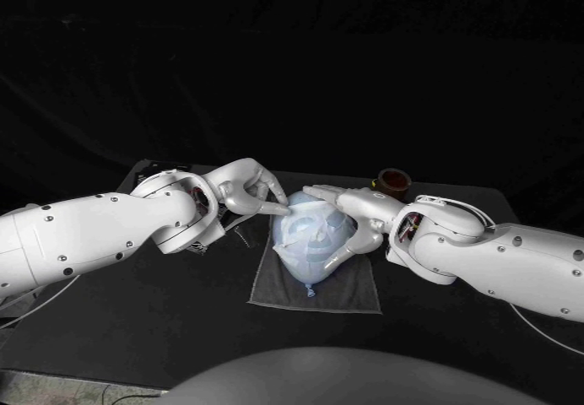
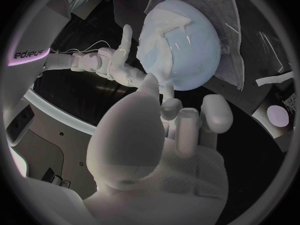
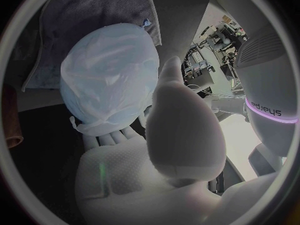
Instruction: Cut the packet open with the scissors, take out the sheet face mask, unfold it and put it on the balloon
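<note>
The pale blue balloon lies on a grey towel with the white sheet mask spread over its upper face. My left hand reaches in from the left, and its fingertips touch the mask at the balloon's far left edge. My right hand cradles the balloon, with several fingers across its far end and the thumb down its right side. The left wrist view shows the balloon, the mask and the right hand. In the right wrist view the balloon rests against my right hand.
A brown cylinder stands on the black table behind my right hand. In the left wrist view a white strip and a pale round thing lie on the table beyond the towel.
</note>
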`<state>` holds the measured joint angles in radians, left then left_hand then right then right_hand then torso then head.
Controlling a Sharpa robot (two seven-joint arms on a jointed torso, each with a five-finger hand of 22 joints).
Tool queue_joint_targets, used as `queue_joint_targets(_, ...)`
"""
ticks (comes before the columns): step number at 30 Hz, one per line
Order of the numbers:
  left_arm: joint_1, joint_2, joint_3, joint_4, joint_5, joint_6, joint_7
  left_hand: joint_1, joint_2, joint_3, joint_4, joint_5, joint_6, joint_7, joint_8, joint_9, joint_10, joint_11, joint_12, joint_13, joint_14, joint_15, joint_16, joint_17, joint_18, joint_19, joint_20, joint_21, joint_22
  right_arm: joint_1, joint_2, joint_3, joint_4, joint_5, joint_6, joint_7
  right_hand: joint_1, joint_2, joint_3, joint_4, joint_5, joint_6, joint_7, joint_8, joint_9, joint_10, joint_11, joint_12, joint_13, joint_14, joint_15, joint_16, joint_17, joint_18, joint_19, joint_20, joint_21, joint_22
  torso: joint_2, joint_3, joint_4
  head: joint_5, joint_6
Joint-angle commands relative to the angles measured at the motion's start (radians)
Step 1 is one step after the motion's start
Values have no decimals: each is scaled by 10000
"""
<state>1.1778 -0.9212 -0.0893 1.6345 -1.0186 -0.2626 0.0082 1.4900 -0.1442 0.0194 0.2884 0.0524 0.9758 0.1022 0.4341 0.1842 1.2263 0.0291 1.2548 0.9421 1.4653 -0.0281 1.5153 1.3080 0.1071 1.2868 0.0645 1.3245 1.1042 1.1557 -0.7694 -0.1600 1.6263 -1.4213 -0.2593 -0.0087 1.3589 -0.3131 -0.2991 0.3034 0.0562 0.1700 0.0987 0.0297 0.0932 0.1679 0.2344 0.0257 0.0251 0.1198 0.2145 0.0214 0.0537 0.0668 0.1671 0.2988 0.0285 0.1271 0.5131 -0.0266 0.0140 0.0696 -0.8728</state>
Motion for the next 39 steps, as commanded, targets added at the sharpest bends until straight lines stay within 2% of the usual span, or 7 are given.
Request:
queue_joint_targets(1, 0, 57, 6, -11, -173, 202, -208, 32, 129, -61, 16, -45, 72, -3, 70, 27, 47, -22, 41, 31, 608, -62, 44, 1102, -85, 75, 15, 51, 14, -33, 12, -17, 22, -192, 289, -130, 109, 24, 65, -7, 43, 4, 59, 41, 10, 78, -8, 15, 13, 71, 11, 26, 16, -82, -41, -29, 4, 4, 3, -2, -5, -12, 2)
queue_joint_targets(21, -5, 287, 5, -106, -504, 504, -493, 400, 402, 63, 6, -42, 255, -109, 203, 131, 103, -116, 96, 194, 654, -141, 92, 1242, -113, 135, -44, 171, 189, -48, 86, -17, 9, -199, 368, -211, 177, 31, 70, -6, 46, 37, 106, 55, 28, 73, 6, 10, 10, 71, -8, 27, 14, -82, -37, -28, 8, 4, 5, 6, 1, -66, 2)
queue_joint_targets(23, -5, 304, 5, -113, -489, 468, -477, 462, 495, 120, 8, -42, 298, -138, 232, 151, 115, -141, 102, 220, 659, -161, 98, 1257, -113, 135, -58, 183, 202, -49, 99, -17, 3, -198, 381, -216, 177, 31, 70, -6, 46, 37, 106, 55, 28, 73, 6, 10, 10, 71, -8, 27, 14, -82, -37, -28, 8, 4, 7, 6, 3, -72, 2)
queue_joint_targets(25, -5, 317, 5, -121, -456, 442, -450, 482, 752, 254, 37, -41, 354, -176, 267, 175, 136, -173, 108, 259, 671, -189, 111, 1297, -115, 134, -79, 199, 222, -50, 108, -17, -1, -198, 392, -221, 196, 32, 73, -5, 47, 54, 120, 61, 37, 85, 10, 10, 10, 72, -6, 27, 14, -82, -34, -28, 10, 6, 7, 5, 3, -73, 2)
queue_joint_targets(34, -6, 346, 6, -142, -298, 375, -248, 976, 1486, 1014, -75, -34, 399, -389, 421, 298, 189, -359, 84, 368, 692, -344, 135, 1373, -123, 136, -181, 258, 300, -51, 124, -17, -22, -196, 434, -271, 207, 35, 69, -5, 48, 66, 132, 66, 43, 98, 13, 11, 12, 67, 0, 26, 12, -82, -35, -28, 11, 4, -5, -1, 2, -106, 2)
queue_joint_targets(37, -6, 334, 7, -138, -244, 376, -176, 1293, 1525, 1565, -118, -31, 277, -376, 601, 454, 180, -359, -4, 341, 687, -370, 129, 1368, -131, 134, -230, 285, 340, -51, 126, -17, -40, -198, 442, -294, 214, 37, 71, -5, 48, 69, 137, 68, 45, 107, 15, 12, 13, 69, 6, 26, 13, -81, -32, -28, 12, 6, -3, 0, 5, -126, 2)
queue_joint_targets(39, -6, 321, 8, -135, -197, 379, -142, 1269, 1372, 2027, -29, -39, 151, -355, 821, 649, 217, -340, -33, 377, 676, -352, 117, 1345, -134, 114, -235, 296, 352, -51, 129, -17, -50, -205, 447, -308, 214, 37, 71, -5, 48, 69, 137, 68, 45, 107, 15, 12, 13, 69, 6, 26, 13, -81, -32, -28, 12, 6, -3, -1, 3, -137, 2)
